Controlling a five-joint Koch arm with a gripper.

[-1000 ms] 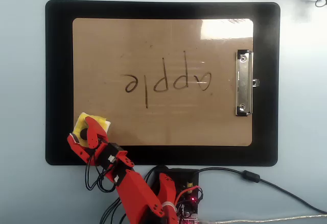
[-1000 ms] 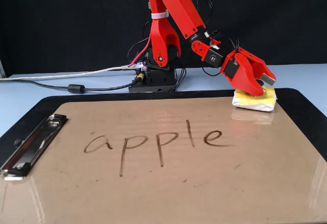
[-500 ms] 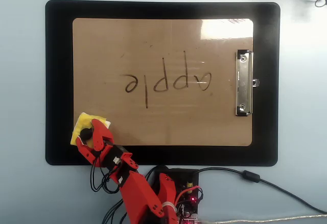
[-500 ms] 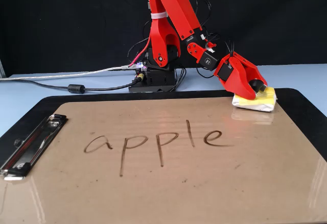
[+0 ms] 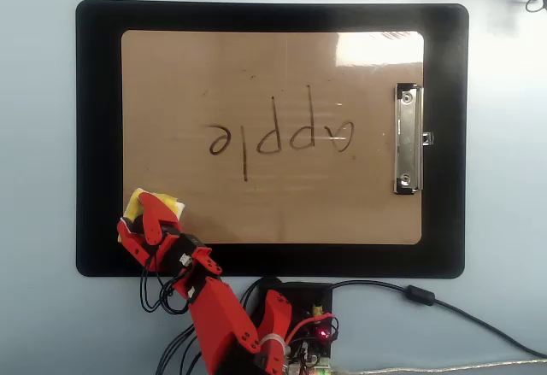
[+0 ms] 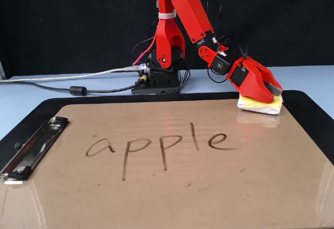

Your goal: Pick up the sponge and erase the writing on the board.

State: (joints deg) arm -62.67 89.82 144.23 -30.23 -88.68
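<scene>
The sponge (image 5: 161, 204) (image 6: 259, 104), yellow with whitish edges, lies on the corner of the tan, glossy board (image 5: 272, 67) (image 6: 172, 187), under the gripper (image 5: 147, 219) (image 6: 267, 94). Whether its fingers grasp it, I cannot tell. "apple" writing (image 5: 282, 137) (image 6: 156, 144) unerased; black mat (image 5: 98, 136) beneath, blue table (image 5: 38, 170).

The writing (image 6: 162, 144) on the board (image 6: 172, 197) reads "apple", upright in the fixed view, upside down in the overhead view

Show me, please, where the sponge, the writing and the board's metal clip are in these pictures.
sponge (image 6: 261, 105): fixed view, on its whitish front side, below the gripper.
writing (image 5: 275, 137): overhead view, on the "p" near the middle of the word.
metal clip (image 5: 408, 139): overhead view, on the middle of its silver bar.
</scene>
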